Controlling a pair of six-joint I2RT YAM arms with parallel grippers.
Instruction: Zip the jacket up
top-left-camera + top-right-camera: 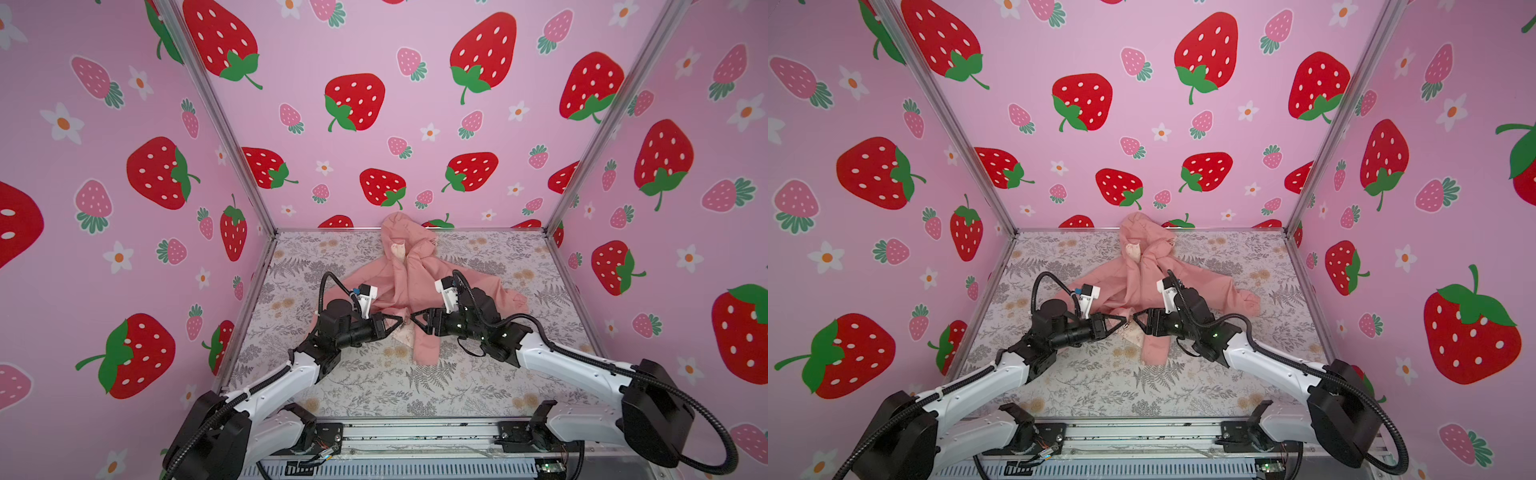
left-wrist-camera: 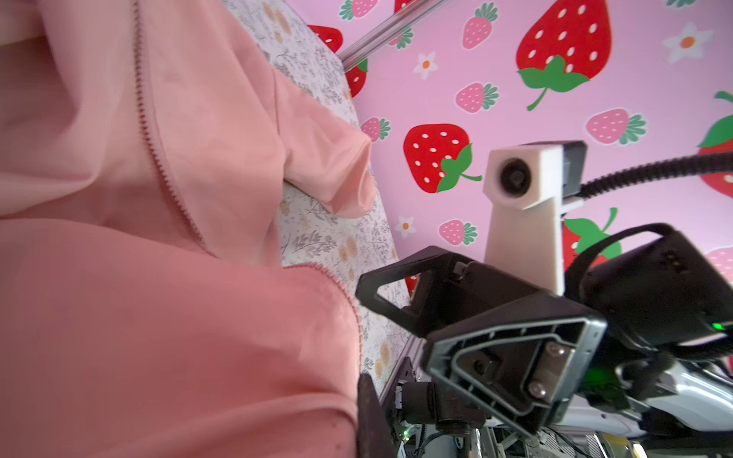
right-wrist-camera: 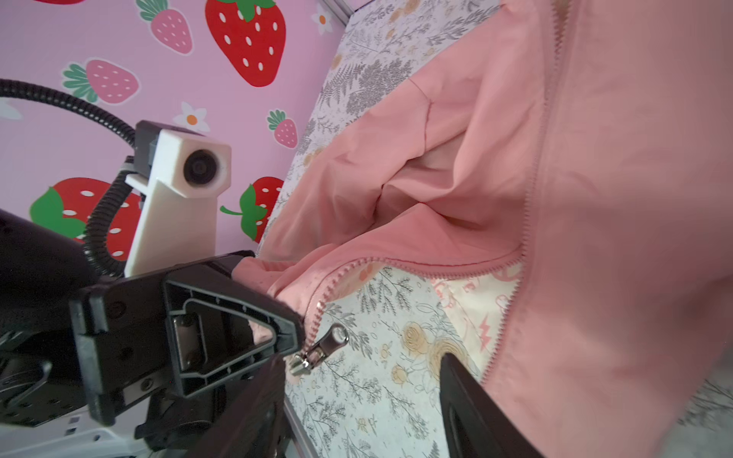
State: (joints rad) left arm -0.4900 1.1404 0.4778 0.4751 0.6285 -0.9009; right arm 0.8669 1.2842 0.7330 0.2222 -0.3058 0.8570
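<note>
The jacket (image 1: 409,282) lies unzipped on the bench (image 1: 374,386), the left tool (image 1: 401,322) pinches its bottom edge tight, and the right tool (image 1: 417,324) is open and holds nothing, so it may miss the tiny zipper pull (image 3: 325,349) and grab only cloth.

This is a small robot test booth; three flat walls (image 1: 374,62) printed with strawberries and flowers close it in; shiny metal posts (image 1: 220,120) stand at the corners; two white and black robot arms (image 1: 270,386) are fixed to a metal rail (image 1: 415,434) at the front edge of a table (image 1: 374,390) with a leafy cover; small cameras (image 2: 515,178) and black cables (image 2: 642,169) sit on the arms.
</note>
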